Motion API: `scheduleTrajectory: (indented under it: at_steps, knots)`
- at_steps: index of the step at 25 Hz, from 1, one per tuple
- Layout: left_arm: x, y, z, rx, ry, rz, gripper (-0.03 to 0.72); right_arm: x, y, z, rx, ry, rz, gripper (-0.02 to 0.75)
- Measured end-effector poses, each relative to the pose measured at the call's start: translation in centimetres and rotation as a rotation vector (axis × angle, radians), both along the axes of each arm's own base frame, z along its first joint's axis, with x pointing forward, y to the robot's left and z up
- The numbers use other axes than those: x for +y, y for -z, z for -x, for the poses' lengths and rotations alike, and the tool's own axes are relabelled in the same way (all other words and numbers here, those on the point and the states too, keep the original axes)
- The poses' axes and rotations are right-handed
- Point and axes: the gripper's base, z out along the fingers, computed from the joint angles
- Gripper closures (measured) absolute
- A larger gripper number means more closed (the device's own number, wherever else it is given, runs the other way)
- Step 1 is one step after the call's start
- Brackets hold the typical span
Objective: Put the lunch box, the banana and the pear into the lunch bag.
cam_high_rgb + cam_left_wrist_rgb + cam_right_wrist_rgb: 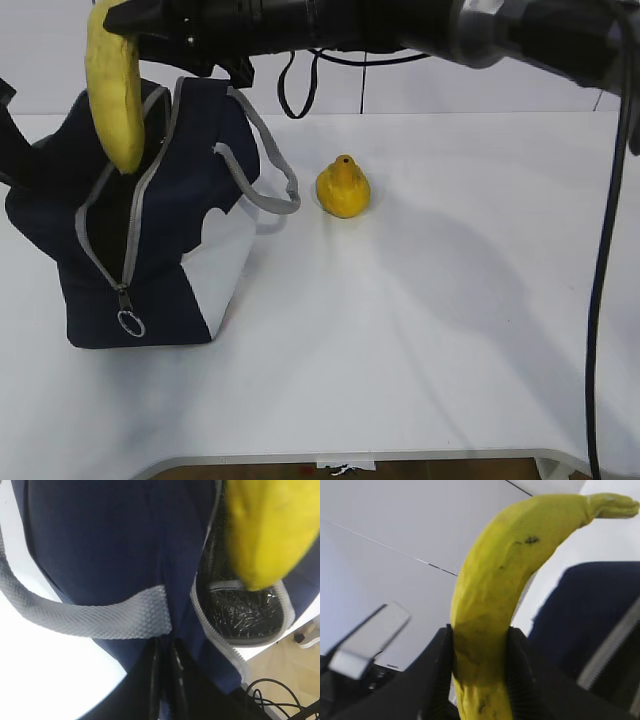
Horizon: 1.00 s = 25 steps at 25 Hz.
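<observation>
The right gripper point(480, 675) reached across from the right side of the exterior view to above the lunch bag point(150, 230), its black fingers point(432, 680) pinched on both sides of the banana point(115, 85). The banana hung nearly upright, its lower end dipped at the unzipped mouth of the bag, just beside the grey zipper point(100, 250). In the right wrist view the banana point(505, 595) curved away from the jaws, stem tip far end, with the navy bag point(590, 620) behind it.

The lunch bag stood at the left of the white table point(420, 350), flap open, ring zipper pull point(130, 322) hanging low on the front, one grey handle point(270, 170) looped out to the right. The left wrist view looked down on the bag point(110, 540): grey webbing strap point(90, 617) across the navy fabric, dark shiny lining point(240, 612) showing in the opening, banana end point(270, 530) over it. The left gripper point(167, 685) sat at the bottom of that view against the fabric (dark and blurred; its fingers were clamped).

The pear point(343, 187) sat alone on the table right of the bag, apart from it, near the handle loop. The lunch box was not visible in any view.
</observation>
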Motion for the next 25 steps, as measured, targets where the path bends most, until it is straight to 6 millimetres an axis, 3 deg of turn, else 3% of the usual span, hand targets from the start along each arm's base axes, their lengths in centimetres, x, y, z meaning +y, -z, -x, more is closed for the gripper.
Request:
scheduleTrajectory:
  at_steps: [4,10,18,21,25]
  knots:
    - [0.0,0.0,0.0,-0.004,-0.002,0.0,0.692,0.1,1.3,0.0,-0.005,-0.041,0.058,0.483]
    - [0.0,0.0,-0.2,-0.016,-0.009,-0.001,0.692,0.1,2.3,1.0,-0.033,-0.156,0.172,0.483]
    - [0.0,0.0,-0.2,-0.019,-0.011,-0.002,0.692,-0.1,3.1,1.2,-0.042,-0.181,0.267,0.477]
    - [0.0,0.0,-0.2,-0.019,-0.011,-0.002,0.692,-0.2,3.3,1.2,-0.04,-0.183,0.29,0.419]
    - [0.0,0.0,-0.2,-0.019,-0.011,-0.002,0.692,-0.3,3.4,1.4,-0.022,-0.202,0.303,0.279]
